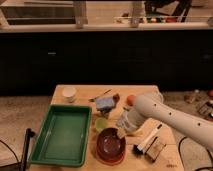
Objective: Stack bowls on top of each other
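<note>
We find the pincer (122, 131) low over the middle of the wooden bench (82, 91), at the end of the white arm (170, 117), which reaches in from the right of the view. The wrist housing covers much of it, but it is nearly closed; we cannot tell whether it is holding anything.

The two bowls lie directly in front of the pincer, on the near side and slightly to the left of the view. The dark maroon bowl (110, 144) sits on top of the orange bowl (113, 160), of which only a strip of rim shows along the near edge. The tip of the pincer stands at or just above the far right rim of the maroon bowl; we cannot tell whether they touch.

A lime-green cup (101, 124) stands just beside the pincer, to its left in the view. A blue-grey object (105, 103) lies behind the pincer, further back on the bench. A small orange-red item (130, 99) shows beyond the pincer, close to the arm.

To the right of the pincer and nearer the camera lie a long black-and-white object (149, 140) and a brown block (156, 149), side by side.

A green tray (62, 132) rests well to the left of the pincer. A white cup (69, 93) stands far off at the back left corner.
</note>
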